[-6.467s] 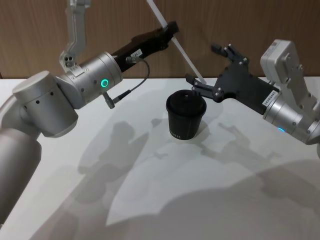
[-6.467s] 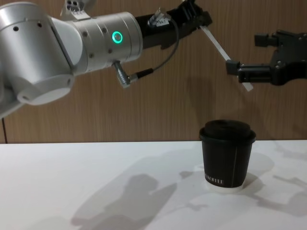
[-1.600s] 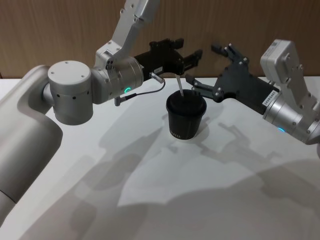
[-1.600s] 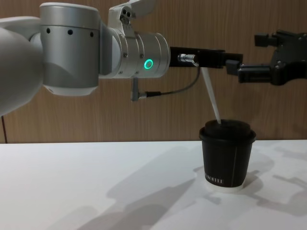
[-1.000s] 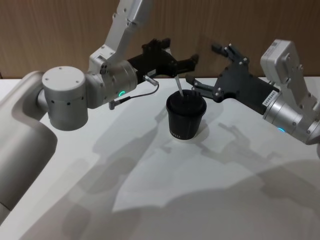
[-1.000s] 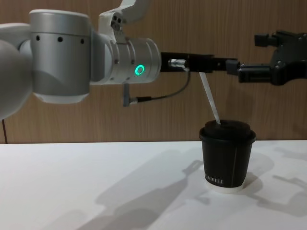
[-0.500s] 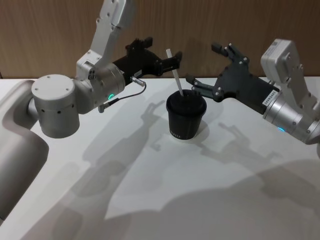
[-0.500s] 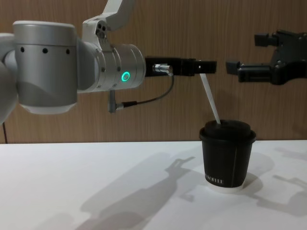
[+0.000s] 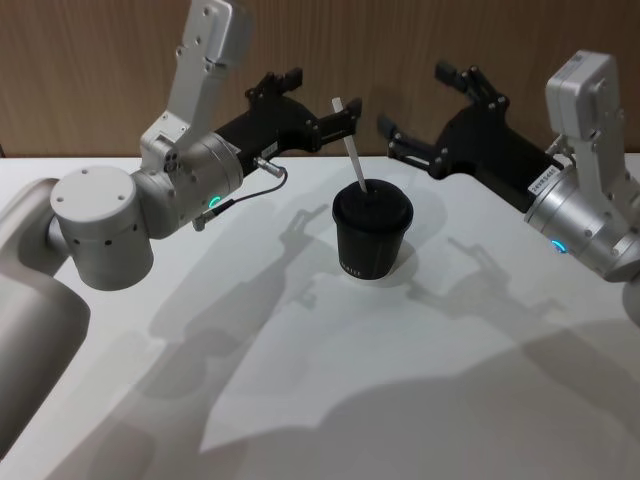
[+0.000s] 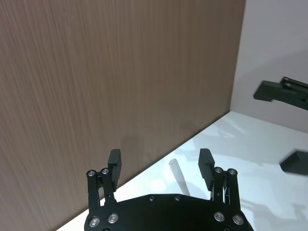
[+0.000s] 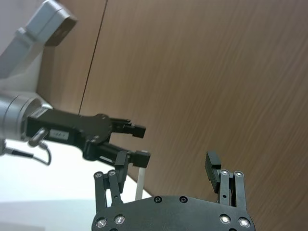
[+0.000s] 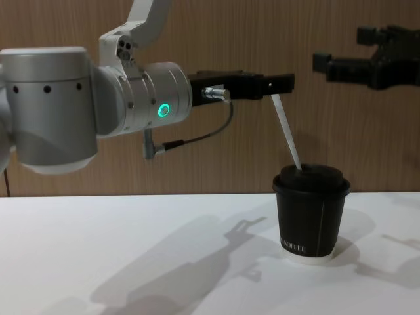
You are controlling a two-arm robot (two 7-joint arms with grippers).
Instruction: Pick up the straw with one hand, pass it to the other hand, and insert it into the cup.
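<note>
Standing straw (image 9: 351, 146) in cup (image 9: 371, 234)

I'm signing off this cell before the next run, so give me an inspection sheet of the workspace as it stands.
Surface: white table, shadows only.
Job's things: black lidded cup upright; white straw stands tilted in its lid, touched by neither tool.
Clutter: nothing seen.
Grippers: left tool open, beside the straw's top end; right tool open, raised behind and right of the cup.
Cables: dark cable loops under the left wrist, off the table.
Surroundings: wood-panel wall behind the table.
</note>
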